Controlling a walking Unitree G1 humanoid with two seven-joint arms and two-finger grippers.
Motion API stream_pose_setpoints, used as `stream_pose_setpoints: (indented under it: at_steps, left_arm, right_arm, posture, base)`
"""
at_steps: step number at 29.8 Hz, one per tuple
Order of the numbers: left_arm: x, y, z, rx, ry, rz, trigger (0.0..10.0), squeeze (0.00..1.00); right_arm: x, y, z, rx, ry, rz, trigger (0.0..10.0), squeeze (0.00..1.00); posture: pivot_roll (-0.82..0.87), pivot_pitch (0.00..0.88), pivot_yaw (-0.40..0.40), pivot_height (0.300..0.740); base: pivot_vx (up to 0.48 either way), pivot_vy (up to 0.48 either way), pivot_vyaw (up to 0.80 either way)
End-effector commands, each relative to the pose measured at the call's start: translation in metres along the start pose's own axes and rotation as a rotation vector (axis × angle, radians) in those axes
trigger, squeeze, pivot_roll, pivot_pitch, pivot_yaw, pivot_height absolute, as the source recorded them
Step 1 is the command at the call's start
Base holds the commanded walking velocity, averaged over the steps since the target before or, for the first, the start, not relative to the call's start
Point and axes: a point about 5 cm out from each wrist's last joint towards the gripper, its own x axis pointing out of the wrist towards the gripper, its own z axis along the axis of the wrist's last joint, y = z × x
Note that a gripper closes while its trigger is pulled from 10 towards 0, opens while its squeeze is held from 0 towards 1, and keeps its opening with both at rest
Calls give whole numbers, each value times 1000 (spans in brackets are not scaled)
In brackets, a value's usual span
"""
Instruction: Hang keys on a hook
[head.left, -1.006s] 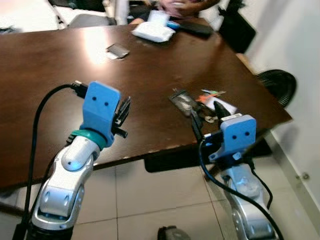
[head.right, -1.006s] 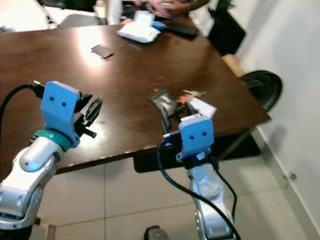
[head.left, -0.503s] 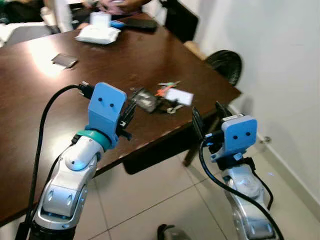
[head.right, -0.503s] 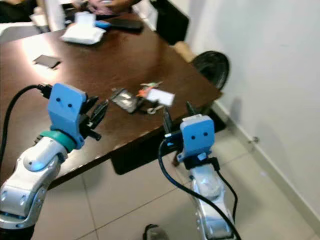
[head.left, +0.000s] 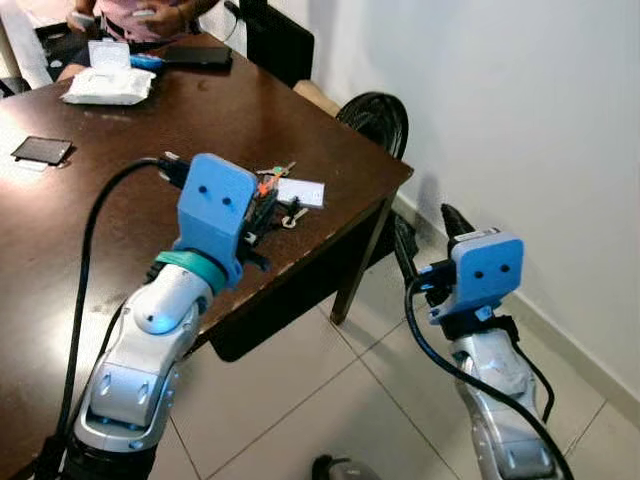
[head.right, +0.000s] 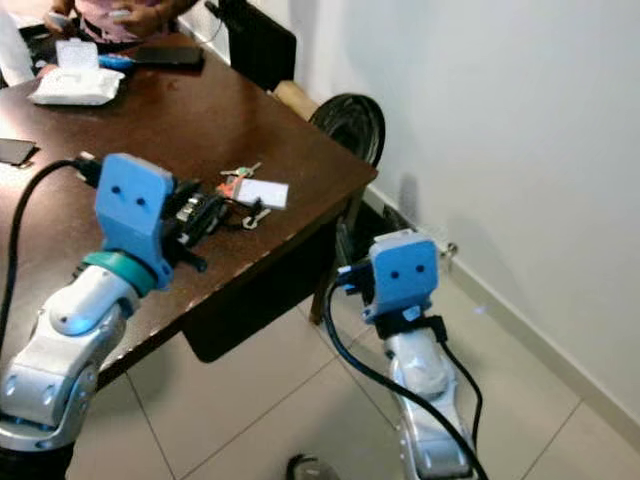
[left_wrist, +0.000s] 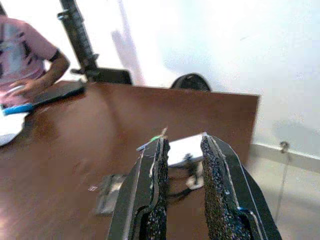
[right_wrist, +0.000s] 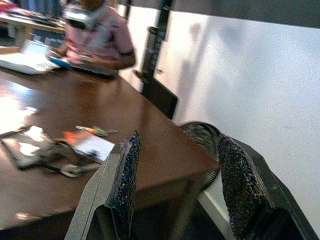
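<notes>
Ahead of both sets of jaws lies the brown bench (head.left: 150, 130), the largest thing in sight, with a white wall (head.left: 500, 100) beyond its far corner. One person (right_wrist: 97, 42) in a pink top sits at the far end, well away from the jaws. A round black fan (head.left: 378, 118) stands on the floor past the bench corner.

One bunch of keys (head.left: 272, 180) lies on the bench near that corner, just ahead of the left gripper (left_wrist: 181, 155), touching a white card (head.left: 300, 192) and beside a dark flat wallet-like item (left_wrist: 107, 192). The left jaws stand narrowly parted and empty, aimed at the keys (the orange and green key heads show just past the fingertips). The right gripper (right_wrist: 177, 165) hangs off the bench edge over the tiled floor, its jaws wide and empty.

As I judge it, the task is at its first step: reaching for the keys, nothing picked up yet. The next move calls for lowering the left jaws around the bunch and closing. No hook can be made out.

Counted: one bench, one person, one fan, one bunch of keys, one card.
</notes>
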Motion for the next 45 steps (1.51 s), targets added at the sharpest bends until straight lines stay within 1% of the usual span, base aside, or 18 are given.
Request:
stream_pose_setpoints:
  at_steps: [1,14,29,30,32,33,35,36,37,38,39,41,42,45]
  left_arm:
    - [-2,1,-3,6,13,14,10000,0]
    - [-1,-1,-3,8,16,13,10000,0]
    - [0,-1,-5,21,19,10,10000,0]
    - [-1,-4,-13,13,69,-61,10000,0]
    - [-1,-4,-13,13,69,-61,10000,0]
    - [-2,-5,-16,0,92,-103,10000,0]
    - [-2,-5,-16,0,92,-103,10000,0]
    - [-5,-7,-23,-52,136,-166,10000,0]
    - [-5,-7,-23,-52,136,-166,10000,0]
    - [-11,-9,-34,-130,196,-226,10000,0]
    - [-15,-10,-45,-210,264,-246,10000,0]
    - [-15,-10,-45,-210,264,-246,10000,0]
    - [-18,-12,-57,-302,342,-220,10000,0]
    - [-18,-12,-57,-302,342,-220,10000,0]
  right_arm:
    - [-1,1,-1,5,0,10,10000,0]
    - [1,2,0,14,-12,23,10000,0]
    - [2,3,1,11,-20,32,10000,0]
    - [2,2,0,5,-19,32,10000,0]
    - [2,2,0,5,-19,32,10000,0]
    - [2,1,1,3,-20,31,10000,0]
    - [2,1,1,3,-20,31,10000,0]
    - [2,1,0,-8,-22,34,10000,0]
    - [2,1,0,-8,-22,34,10000,0]
    - [3,-1,1,-18,-25,38,10000,0]
    - [4,-2,0,-26,-24,43,10000,0]
    - [4,-2,0,-26,-24,43,10000,0]
    - [4,-3,0,-32,-20,55,10000,0]
    - [4,-3,0,-32,-20,55,10000,0]
  posture:
    - [-24,92,61,740]
    - [-23,85,59,740]
    - [-23,84,56,740]
    - [-21,84,58,740]
    - [-21,84,58,740]
    - [-21,84,58,740]
    - [-21,84,58,740]
    - [-20,84,58,740]
    - [-20,84,58,740]
    - [-20,88,60,740]
    - [-20,88,60,740]
    - [-20,88,60,740]
    - [-19,92,58,740]
    - [-19,92,58,740]
  base:
    - [472,0,0]
    - [437,0,0]
    - [372,0,0]
    - [0,0,0]
    - [0,0,0]
    - [0,0,0]
    - [0,0,0]
    - [0,0,0]
    - [0,0,0]
    - [0,0,0]
    - [0,0,0]
    - [0,0,0]
    - [0,0,0]
    - [0,0,0]
